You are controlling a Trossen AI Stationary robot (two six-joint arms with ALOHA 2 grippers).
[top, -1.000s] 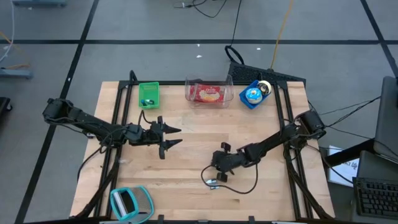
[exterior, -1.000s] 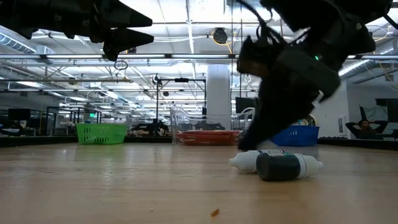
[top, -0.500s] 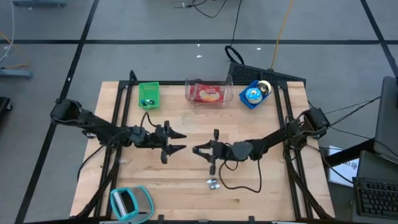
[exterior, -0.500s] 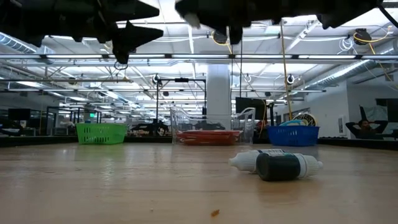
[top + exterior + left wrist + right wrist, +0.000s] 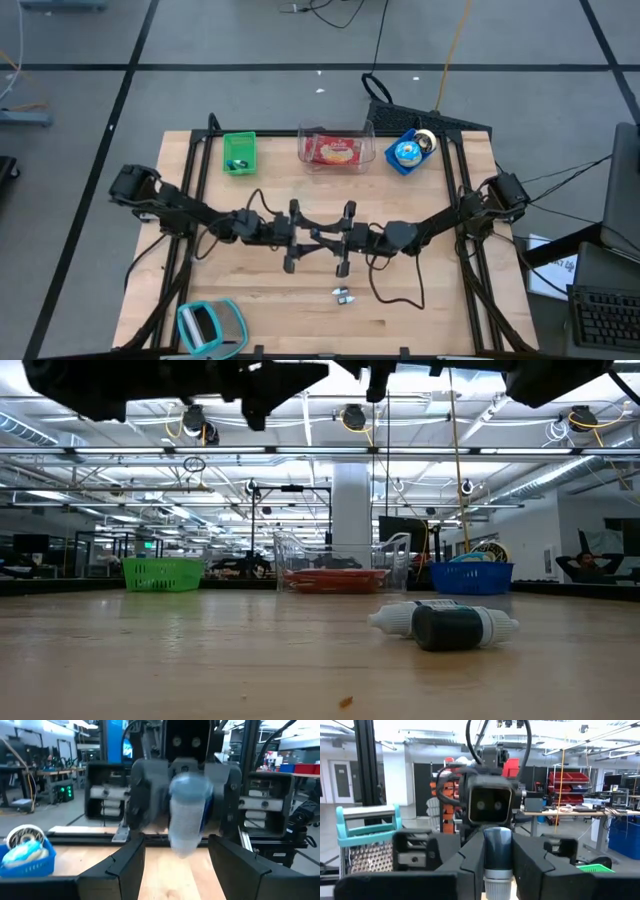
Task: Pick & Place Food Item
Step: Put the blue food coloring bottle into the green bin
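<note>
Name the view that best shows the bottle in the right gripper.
Right wrist view: the bottle stands clamped between the right gripper fingers. Left wrist view shows it blurred; the high view hides it among the grippers; the low view misses it.

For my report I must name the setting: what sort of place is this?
Probably a robotics lab in a large industrial hall. Two robot arms work at a wooden table, storage racks with red bins stand behind, and rows of ceiling lights run over open workbenches.

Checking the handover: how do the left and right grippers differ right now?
The right gripper is shut on a small bottle; the left gripper holds nothing. The right jaws are narrow around the bottle, the left jaws spread wide. Both hover above the table at mid-table, facing each other, with the bottle between the left jaws.
</note>
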